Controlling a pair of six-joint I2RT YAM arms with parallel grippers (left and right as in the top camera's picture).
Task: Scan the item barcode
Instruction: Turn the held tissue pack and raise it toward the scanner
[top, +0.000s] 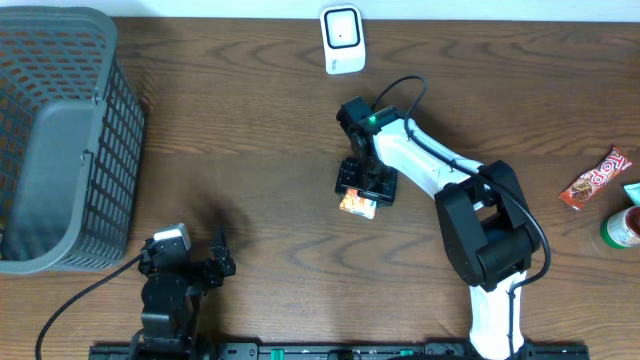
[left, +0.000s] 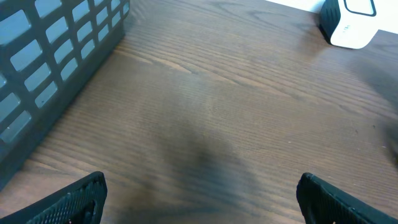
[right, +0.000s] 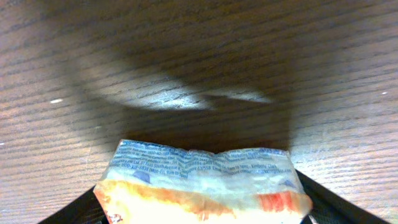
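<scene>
The item is a small white packet (right: 199, 174) with orange print and blue small print, lying on the wooden table mid-scene (top: 357, 203). My right gripper (top: 365, 188) hangs over it, and in the right wrist view its black fingers press both sides of the packet (right: 199, 208), whose top edge is slightly buckled. No barcode shows on the visible face. The white scanner (top: 342, 38) stands at the table's far edge, also seen in the left wrist view (left: 351, 25). My left gripper (top: 220, 253) rests open and empty near the front left (left: 202, 199).
A grey mesh basket (top: 60, 140) fills the far left and shows in the left wrist view (left: 50, 56). A red candy bar (top: 597, 178) and a green-and-red container (top: 622, 228) lie at the right edge.
</scene>
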